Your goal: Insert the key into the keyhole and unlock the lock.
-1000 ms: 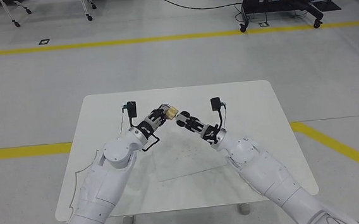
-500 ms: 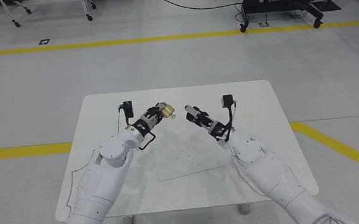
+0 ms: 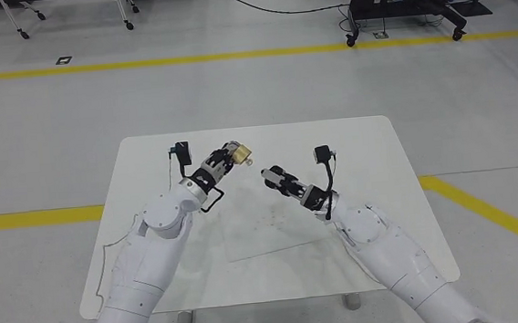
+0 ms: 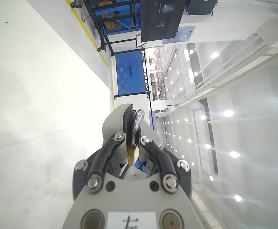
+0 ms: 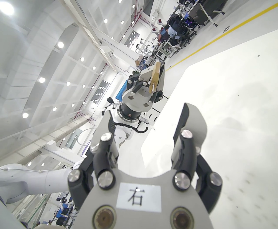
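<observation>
My left gripper [image 3: 231, 156] is held above the back middle of the white table [image 3: 358, 144], shut on a brass padlock [image 3: 241, 152]. In the left wrist view the lock's brass body [image 4: 133, 154] sits between the fingers [image 4: 121, 121] and its silver shackle [image 4: 138, 124] points away from the wrist. In the right wrist view a small silver piece [image 5: 153, 87], likely the key, sticks out of the end of the padlock [image 5: 156, 74]. My right gripper [image 3: 270, 174] hangs open and holds nothing, a short way from the lock and facing it; its fingers [image 5: 191, 121] stand wide apart.
The table's bare top [image 3: 275, 243] shows a few faint scuffs. Yellow lines [image 3: 232, 56] run across the floor around the table. Wheeled carts [image 3: 412, 8] stand far behind.
A second ago both grippers met at the padlock. The right gripper has let go and drawn back toward its own side. The left gripper has shifted slightly left with the lock.
</observation>
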